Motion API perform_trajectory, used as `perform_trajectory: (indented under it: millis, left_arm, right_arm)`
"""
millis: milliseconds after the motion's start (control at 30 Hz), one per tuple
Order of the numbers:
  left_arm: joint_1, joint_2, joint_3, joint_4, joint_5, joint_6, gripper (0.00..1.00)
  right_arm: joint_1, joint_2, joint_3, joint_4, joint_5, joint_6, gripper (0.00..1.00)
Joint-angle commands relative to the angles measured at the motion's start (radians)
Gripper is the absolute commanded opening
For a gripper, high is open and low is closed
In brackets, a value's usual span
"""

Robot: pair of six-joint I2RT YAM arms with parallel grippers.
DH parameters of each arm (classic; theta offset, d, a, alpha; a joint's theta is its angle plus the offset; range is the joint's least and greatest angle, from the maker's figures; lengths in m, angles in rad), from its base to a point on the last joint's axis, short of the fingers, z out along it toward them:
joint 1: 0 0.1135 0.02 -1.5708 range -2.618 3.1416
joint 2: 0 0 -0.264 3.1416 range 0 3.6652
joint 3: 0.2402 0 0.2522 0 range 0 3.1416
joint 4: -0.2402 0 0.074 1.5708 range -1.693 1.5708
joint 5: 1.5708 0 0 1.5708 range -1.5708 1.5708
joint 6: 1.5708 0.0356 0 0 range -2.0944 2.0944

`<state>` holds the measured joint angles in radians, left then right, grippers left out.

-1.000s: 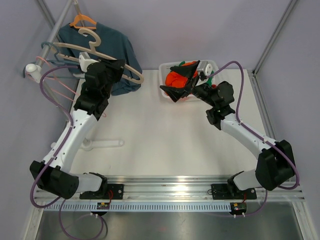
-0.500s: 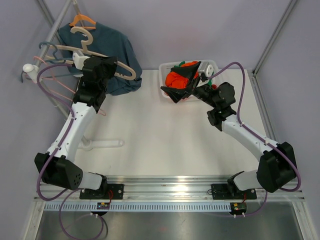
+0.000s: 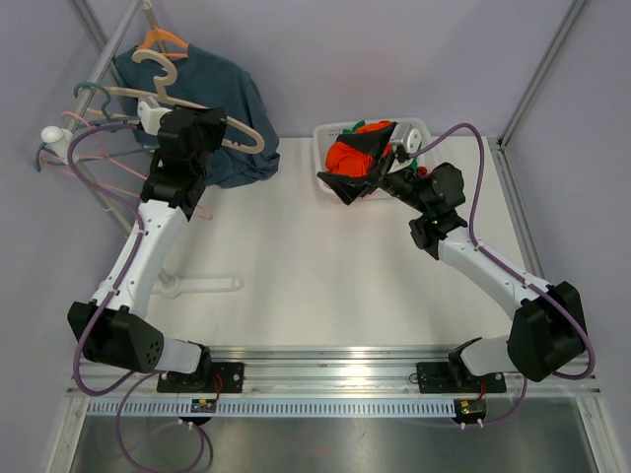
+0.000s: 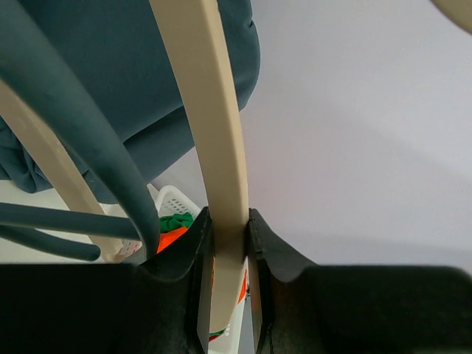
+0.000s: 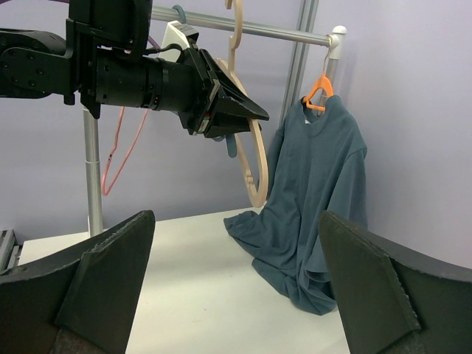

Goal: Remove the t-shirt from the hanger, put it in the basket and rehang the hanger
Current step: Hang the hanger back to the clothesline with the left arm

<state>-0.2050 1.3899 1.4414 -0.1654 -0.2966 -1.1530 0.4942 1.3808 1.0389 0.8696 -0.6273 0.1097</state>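
A dark teal t-shirt (image 3: 237, 103) hangs from an orange hanger (image 3: 163, 41) on the rack at the back left, its hem pooled on the table. The right wrist view shows the t-shirt (image 5: 317, 192) draped under that orange hanger (image 5: 322, 86). My left gripper (image 3: 219, 126) is shut on the arm of a bare beige wooden hanger (image 3: 148, 94), held up beside the rail. In the left wrist view both fingers press that beige hanger (image 4: 214, 133) at the left gripper (image 4: 225, 295). My right gripper (image 5: 236, 295) stands open and holds nothing, above the basket and facing the rack.
A white basket (image 3: 419, 128) with orange, green and red clothes sits at the back right. A teal hanger (image 3: 94, 94) and a pink hanger (image 3: 108, 182) hang on the rack rail (image 5: 243, 28). A white part (image 3: 202, 284) lies on the table at the left.
My left arm has carried the beige hanger back and to the left, closer to the rail. The right arm has hardly moved.
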Motion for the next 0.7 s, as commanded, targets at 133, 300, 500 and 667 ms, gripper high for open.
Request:
perform_trajectory:
  millis: [133,300,500,667]
  left_arm:
    - [-0.023,-0.005,0.065,0.031,-0.125,0.022,0.0]
    - [-0.042,0.018,0.114,-0.013,-0.176,0.05,0.0]
    - [-0.053,0.04,0.129,-0.02,-0.226,0.068,0.0]
    - [-0.053,0.064,0.195,-0.091,-0.292,0.087,0.0]
  right_arm:
    - [-0.008,-0.034,0.0,0.029,-0.014,-0.01,0.99]
    - [-0.008,-0.031,0.003,0.032,-0.022,-0.007,0.99]
    - [-0.008,-0.029,0.006,0.032,-0.025,-0.005,0.99]
    - [-0.008,-0.029,0.012,0.02,-0.028,-0.01,0.99]
